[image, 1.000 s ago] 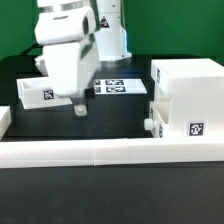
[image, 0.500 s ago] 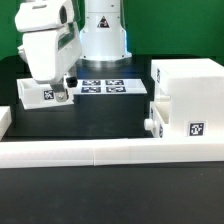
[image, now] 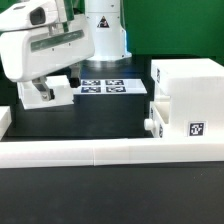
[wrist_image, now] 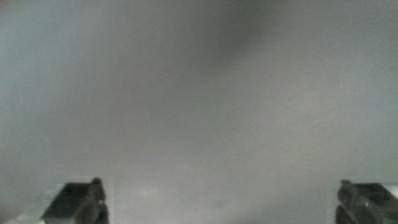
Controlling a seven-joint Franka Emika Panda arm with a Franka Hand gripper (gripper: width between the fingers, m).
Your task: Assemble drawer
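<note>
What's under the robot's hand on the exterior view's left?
A white tray, with its front wall and part of its top rim showing. The open gripper covers part of its top, so whether anything lies in it cannot be seen.

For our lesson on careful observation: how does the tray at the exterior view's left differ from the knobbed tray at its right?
The left tray is partly hidden behind the hand; the right tray is partly hidden by the case. The right tray shows a knob; the left tray shows none. The right tray sits partly in the case; the left tray stands apart. Both are white.
</note>
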